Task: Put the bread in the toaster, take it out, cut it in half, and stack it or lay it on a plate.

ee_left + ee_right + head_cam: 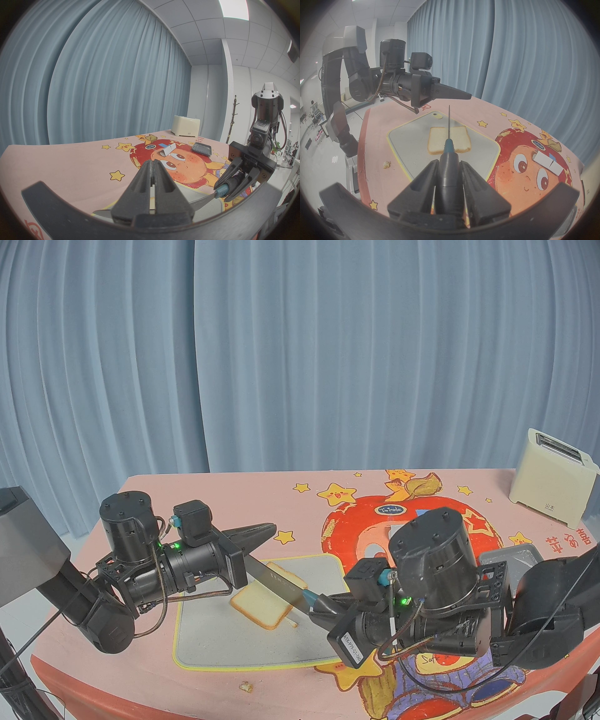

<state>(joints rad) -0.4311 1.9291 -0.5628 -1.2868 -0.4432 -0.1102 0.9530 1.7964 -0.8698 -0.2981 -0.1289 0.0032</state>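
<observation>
Lettering present, all too small to read: a blue oval label point(392, 510) on the tabletop's point(206, 490) cartoon print, red characters point(567, 541) beside the toaster point(553, 476), and 1 white sticker point(351, 645) behind the right claw point(317, 602).

Bright, even indoor light. A ceiling panel point(233, 8) glows white and washed out in the left wrist view. On the table point(250, 502), across the lower half of the head view, shadows lie soft and faint. The 2 wrist views bend strongly toward their edges, with black corners, and the curtain point(312, 352) folds bow.
</observation>
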